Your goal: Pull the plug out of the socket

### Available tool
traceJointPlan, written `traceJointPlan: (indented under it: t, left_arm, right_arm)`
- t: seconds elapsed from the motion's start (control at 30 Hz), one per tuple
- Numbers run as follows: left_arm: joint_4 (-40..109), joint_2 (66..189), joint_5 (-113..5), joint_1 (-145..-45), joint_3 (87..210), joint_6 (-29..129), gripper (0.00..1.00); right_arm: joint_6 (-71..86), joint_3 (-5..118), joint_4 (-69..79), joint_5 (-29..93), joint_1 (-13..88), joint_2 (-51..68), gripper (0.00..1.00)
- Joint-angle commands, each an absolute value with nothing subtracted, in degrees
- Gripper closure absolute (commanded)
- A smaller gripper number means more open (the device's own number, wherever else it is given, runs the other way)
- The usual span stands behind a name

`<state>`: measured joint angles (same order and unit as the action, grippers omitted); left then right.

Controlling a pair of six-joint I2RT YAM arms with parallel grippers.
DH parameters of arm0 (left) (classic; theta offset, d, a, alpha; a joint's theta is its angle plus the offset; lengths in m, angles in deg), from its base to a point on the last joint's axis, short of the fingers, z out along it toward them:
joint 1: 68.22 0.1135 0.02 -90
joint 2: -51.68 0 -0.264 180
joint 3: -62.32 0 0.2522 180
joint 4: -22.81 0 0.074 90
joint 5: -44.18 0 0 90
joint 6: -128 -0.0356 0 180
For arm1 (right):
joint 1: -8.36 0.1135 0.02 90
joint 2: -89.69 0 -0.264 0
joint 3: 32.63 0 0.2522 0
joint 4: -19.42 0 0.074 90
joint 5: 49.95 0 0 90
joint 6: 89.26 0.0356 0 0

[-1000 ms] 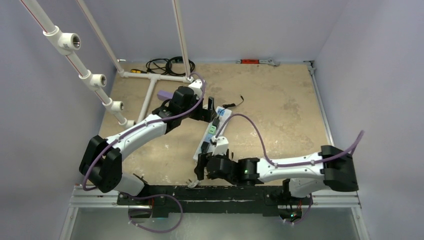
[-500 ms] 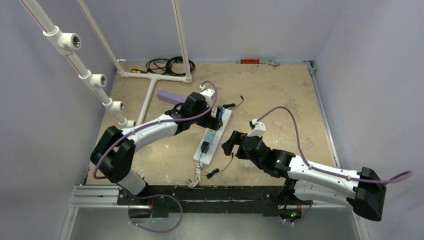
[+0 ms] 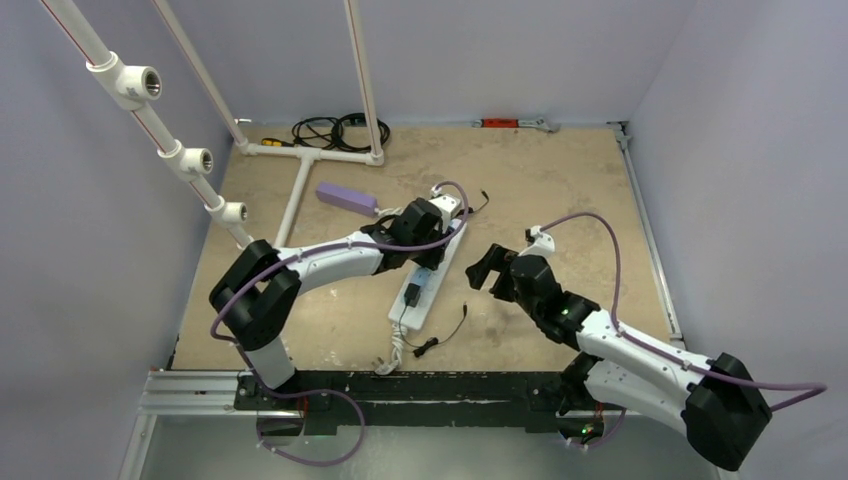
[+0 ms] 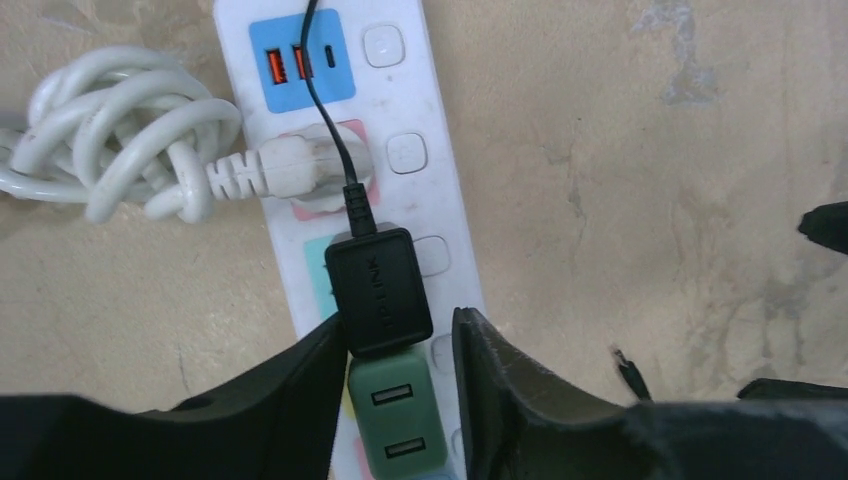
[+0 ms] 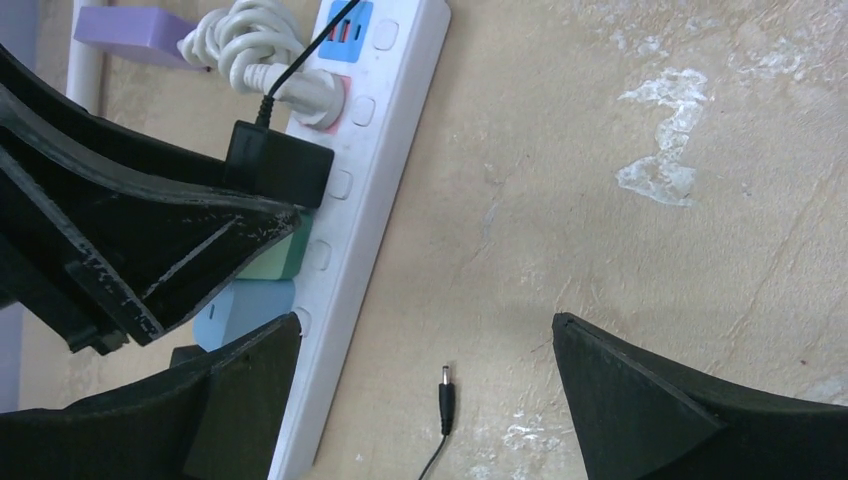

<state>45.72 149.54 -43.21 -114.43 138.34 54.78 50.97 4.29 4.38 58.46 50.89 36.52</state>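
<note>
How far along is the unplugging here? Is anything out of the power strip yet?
Done: the left gripper is placed over the power strip, fingers either side of the black plug. In hand: the grip; a gap shows at one finger, so a firm pinch is unclear. Left: the pull itself; the plug sits in its outlet. The right gripper hangs open alongside, holding nothing.

**Surface finishes.** Socket: smooth white plastic, faintly glossy, with 1 satin blue panel. Plug: matt black plastic. Cord: smooth white rubbery sheath. Adapter — matt green plastic. Fingers: black plastic, matt and grainy, with rough edges. Table — tan, mottled and matt, scuffed with pale patches. Box: matt purple. Pipes: glossy white plastic.
</note>
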Motion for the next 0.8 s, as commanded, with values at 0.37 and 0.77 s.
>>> traceJointPlan:
  t: [0.37, 0.77]
  left_arm:
    - [44.1, 153.0, -48.7, -124.2, 140.5, 45.7, 0.85]
    - [46.8, 137.9, -41.9, -124.5, 138.6, 42.8, 0.10]
  right_arm:
    - [46.8, 4.4, 2.1, 61.9, 47.0, 44.4, 0.01]
    - [43.5, 1.0, 12.9, 45.4, 33.9, 38.9, 0.01]
